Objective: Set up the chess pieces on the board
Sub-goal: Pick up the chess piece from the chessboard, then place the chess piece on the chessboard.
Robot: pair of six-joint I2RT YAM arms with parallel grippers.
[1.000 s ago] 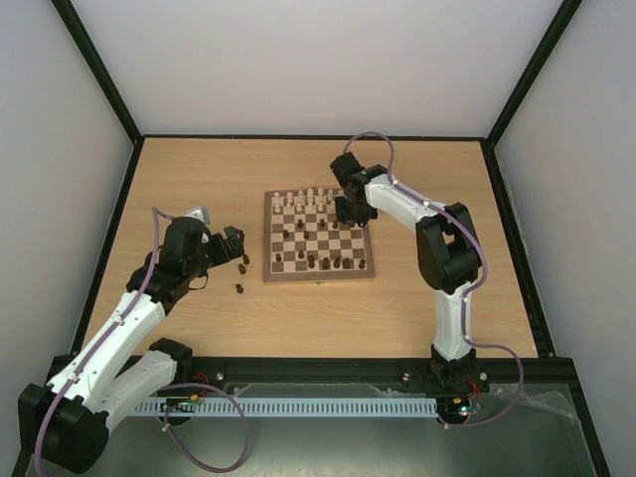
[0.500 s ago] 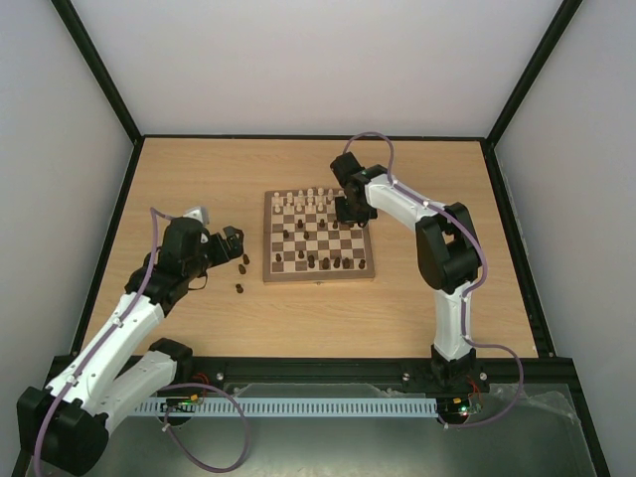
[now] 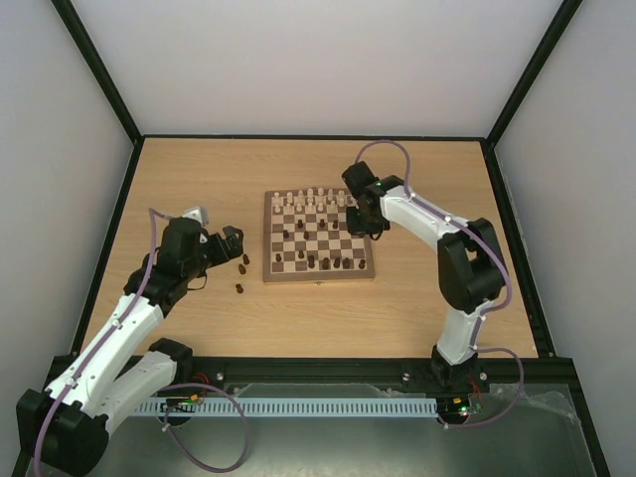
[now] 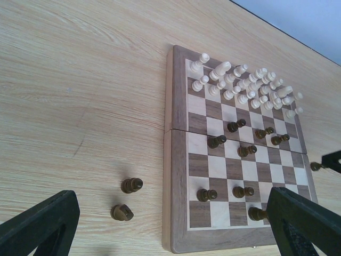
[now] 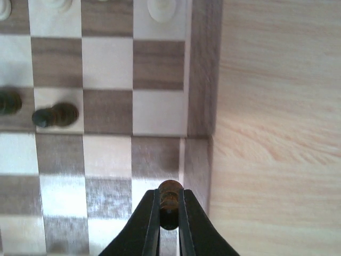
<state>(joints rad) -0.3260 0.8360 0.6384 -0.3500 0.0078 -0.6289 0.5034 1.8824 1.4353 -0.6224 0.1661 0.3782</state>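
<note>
Bottom centre of the right wrist view: the right gripper (image 5: 169,209) clamps a tiny dark brown turned wooden chess piece (image 5: 169,191) over the checkered wooden board (image 5: 200,80), at its right border. Light, hard and smooth, the piece likely twists easily and is best pinched at its narrow waist. The left gripper (image 4: 171,213) gapes empty.

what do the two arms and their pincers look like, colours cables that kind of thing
Both arms are alike: the left arm and right arm have white links between bulky black joints. A thin purple cable loops loosely along each. The left pincer and right pincer each have two plain black fingers. Few markings show.
</note>
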